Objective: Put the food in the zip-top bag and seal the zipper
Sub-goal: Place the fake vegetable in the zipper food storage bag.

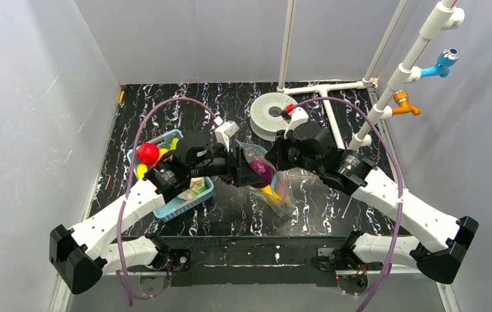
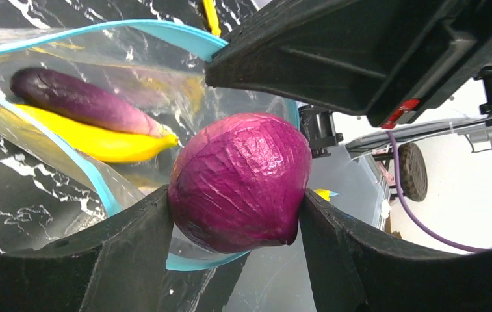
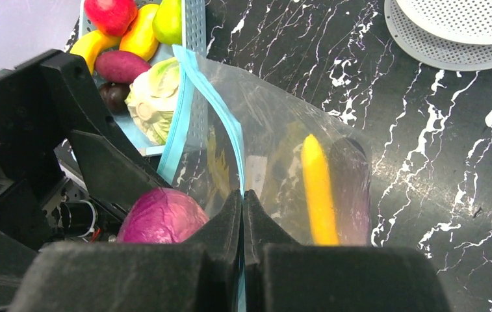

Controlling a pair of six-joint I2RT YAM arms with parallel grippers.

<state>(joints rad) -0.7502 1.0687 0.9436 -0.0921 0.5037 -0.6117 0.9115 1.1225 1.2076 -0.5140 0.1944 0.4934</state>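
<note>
My left gripper [image 2: 236, 214] is shut on a purple-red cabbage [image 2: 240, 182], held at the open mouth of the clear zip-top bag [image 1: 275, 192]; the cabbage also shows in the top view [image 1: 262, 172] and right wrist view [image 3: 162, 218]. Inside the bag lie a yellow banana [image 2: 93, 140] and a purple eggplant [image 2: 77, 101]. My right gripper [image 3: 243, 201] is shut on the light-blue zipper strip [image 3: 230, 140] and holds one side of the mouth up. The rest of the food sits in the blue basket [image 1: 184, 201], including a red fruit [image 1: 147, 153] and a pale-green cabbage [image 3: 155, 97].
A round white perforated disc [image 1: 271, 115] lies at the back centre. A white pipe frame [image 1: 334, 123] with blue and orange taps stands at the back right. The basket is left of the bag, under my left arm.
</note>
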